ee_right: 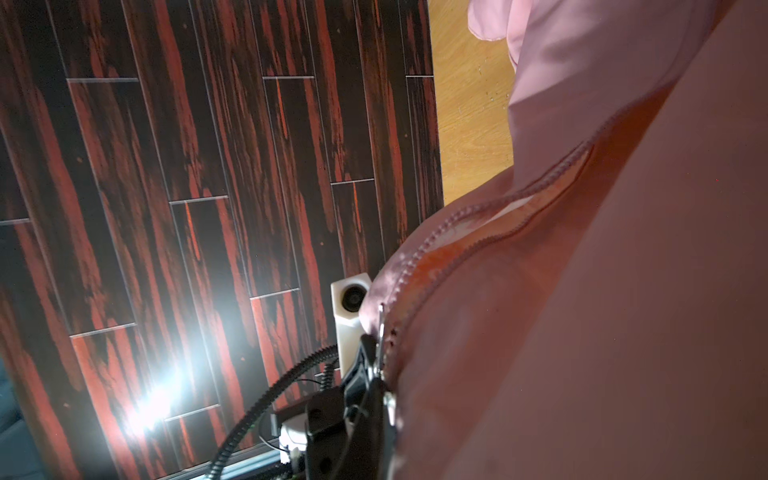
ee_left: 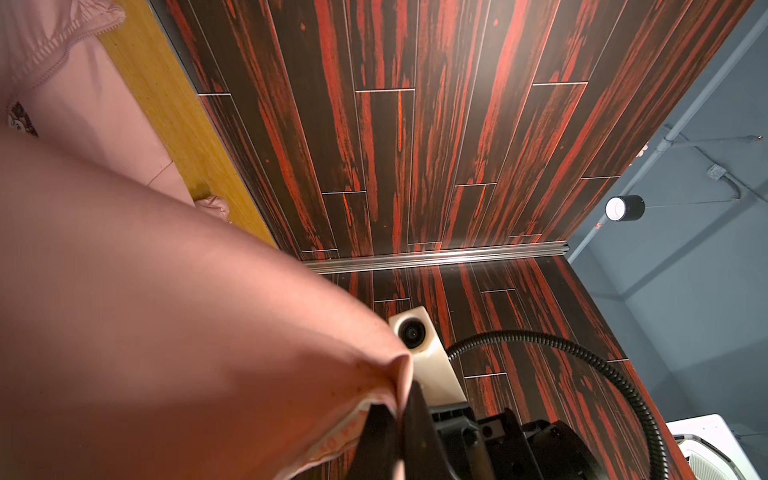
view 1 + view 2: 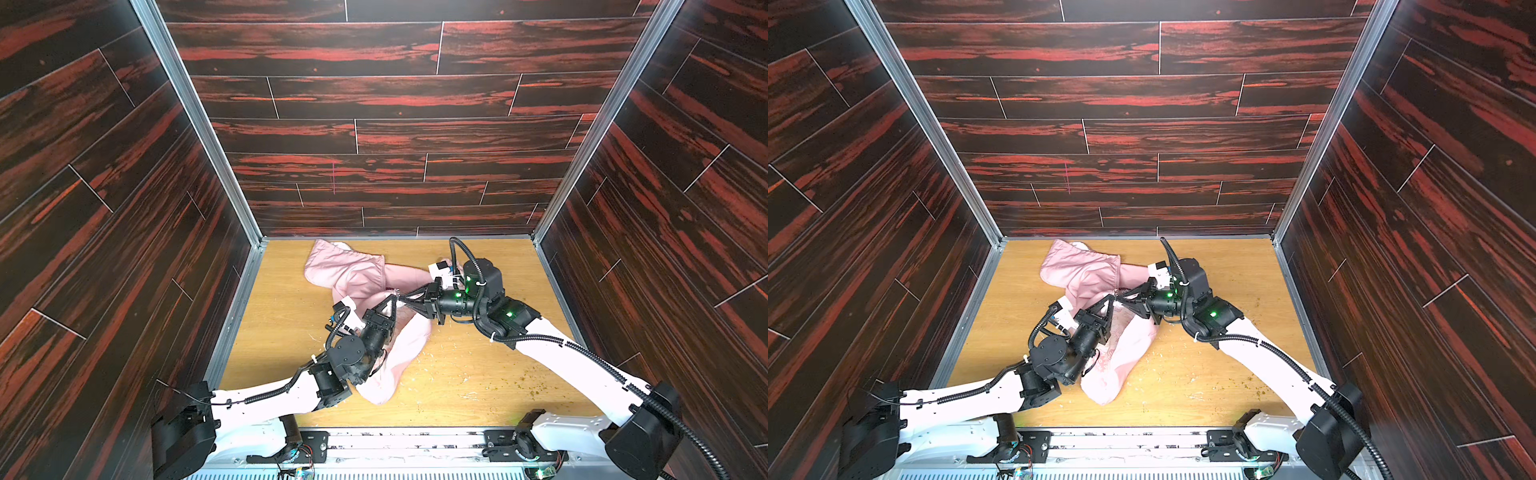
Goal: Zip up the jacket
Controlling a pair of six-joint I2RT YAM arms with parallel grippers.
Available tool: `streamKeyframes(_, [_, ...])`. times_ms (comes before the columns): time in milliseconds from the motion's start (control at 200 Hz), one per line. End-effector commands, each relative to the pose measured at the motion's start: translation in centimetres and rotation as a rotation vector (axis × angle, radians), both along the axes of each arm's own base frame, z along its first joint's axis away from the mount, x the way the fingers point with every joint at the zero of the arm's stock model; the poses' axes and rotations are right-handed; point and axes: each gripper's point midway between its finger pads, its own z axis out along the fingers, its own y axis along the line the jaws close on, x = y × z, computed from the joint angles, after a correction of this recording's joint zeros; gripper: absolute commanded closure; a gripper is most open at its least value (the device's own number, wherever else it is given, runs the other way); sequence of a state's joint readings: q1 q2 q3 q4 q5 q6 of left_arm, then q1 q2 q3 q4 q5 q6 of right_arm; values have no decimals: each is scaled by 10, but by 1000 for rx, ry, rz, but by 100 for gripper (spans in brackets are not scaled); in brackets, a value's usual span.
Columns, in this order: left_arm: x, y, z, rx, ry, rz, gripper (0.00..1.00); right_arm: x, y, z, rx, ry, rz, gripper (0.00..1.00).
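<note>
One light-pink thin fabric jacket (image 3: 357, 272) lies on one yellow wooden table (image 3: 478, 374). At the jacket's middle are two black parallel grippers, the left gripper (image 3: 394, 296) and the right gripper (image 3: 402, 296). Three dark red-streaked plank walls (image 3: 395, 104) stand around the jacket. Two white box-shaped cameras (image 3: 439, 271) sit near it, one beside each gripper.

No text, label, brand or number can be read. On the jacket (image 2: 166, 291), a dark emblem (image 2: 20, 120) at the frame's left edge and reddish lining marks (image 2: 337, 439) near the bottom are seen, but neither can be deciphered.
</note>
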State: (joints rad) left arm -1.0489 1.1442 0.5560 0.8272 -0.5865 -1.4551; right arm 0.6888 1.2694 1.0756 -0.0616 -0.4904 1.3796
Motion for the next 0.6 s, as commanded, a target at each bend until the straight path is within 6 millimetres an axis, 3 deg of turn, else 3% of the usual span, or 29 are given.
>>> streamKeyframes(0, [-2, 0, 14, -50, -32, -18, 100, -2, -4, 17, 38, -44, -12, 91])
streamKeyframes(85, [-1, 0, 16, -57, -36, -19, 100, -3, -5, 18, 40, -48, -9, 91])
streamKeyframes(240, [1, -1, 15, -51, -38, -23, 100, -5, -4, 20, 45, -59, 0, 100])
streamKeyframes(596, [9, 1, 26, 7, -120, -6, 100, -4, -3, 34, 48, -120, 14, 100])
